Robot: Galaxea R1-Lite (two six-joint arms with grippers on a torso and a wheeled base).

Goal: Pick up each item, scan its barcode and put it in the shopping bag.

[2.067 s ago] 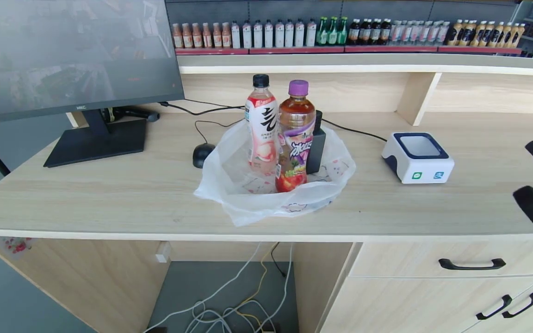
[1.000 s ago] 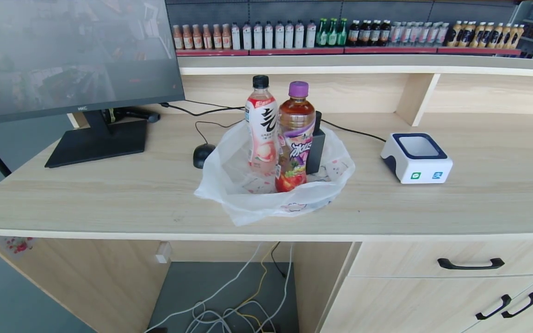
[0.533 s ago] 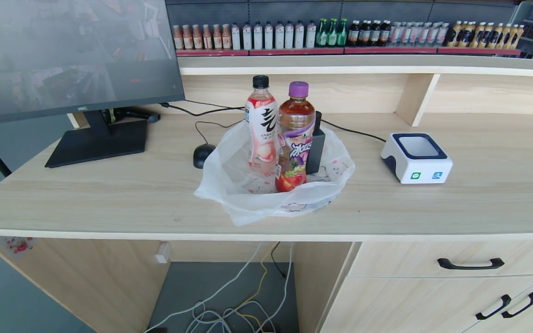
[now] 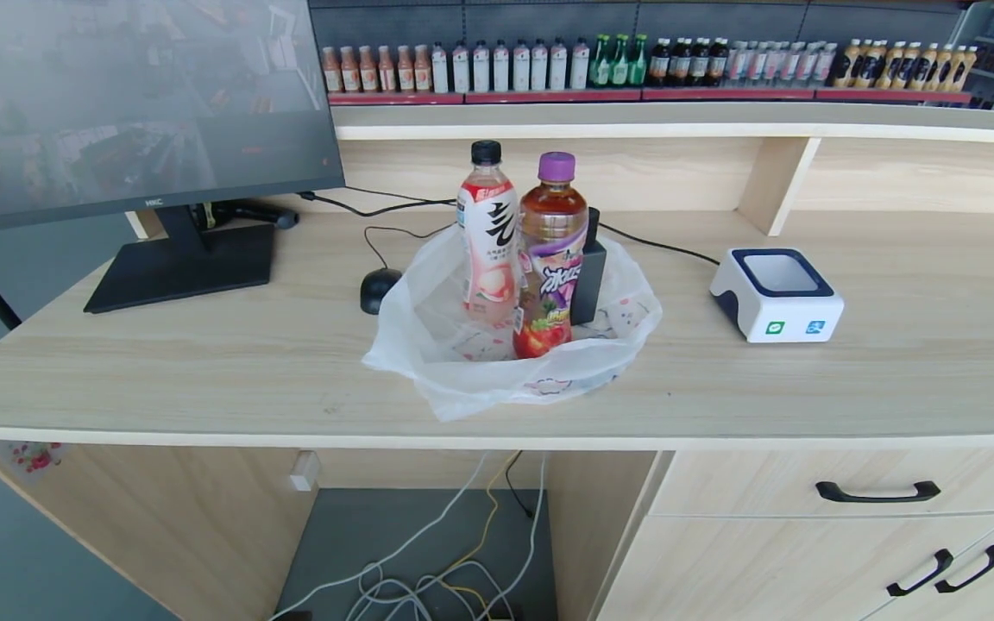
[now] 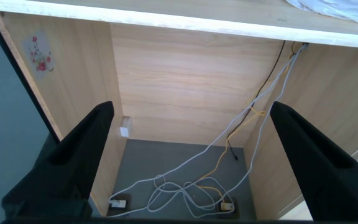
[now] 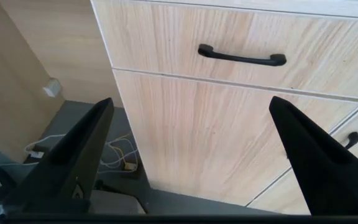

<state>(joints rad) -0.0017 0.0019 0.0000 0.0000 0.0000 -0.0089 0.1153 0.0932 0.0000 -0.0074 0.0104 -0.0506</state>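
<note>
A pink-labelled bottle with a black cap (image 4: 488, 241) and an amber bottle with a purple cap (image 4: 550, 259) stand upright side by side inside the white plastic shopping bag (image 4: 462, 379) on the counter. A black stand (image 4: 588, 274) rises just behind them. The white barcode scanner (image 4: 776, 295) sits to the right of the bag. My left gripper (image 5: 191, 146) hangs open below the counter edge, facing the cable-strewn knee space. My right gripper (image 6: 188, 146) is open too, low in front of the drawer fronts. Neither holds anything.
A monitor (image 4: 130, 103) on a black base (image 4: 178, 267) stands at the counter's left, with a black mouse (image 4: 379, 289) and cables near the bag. Drink bottles line the back shelf (image 4: 652, 90). Drawers with black handles (image 6: 241, 57) lie under the counter's right side.
The right gripper, seen at the head view's right edge 2.1 s ago, has dropped out of that view. The head camera shifted slightly. Bottles, bag and scanner have stayed put.
</note>
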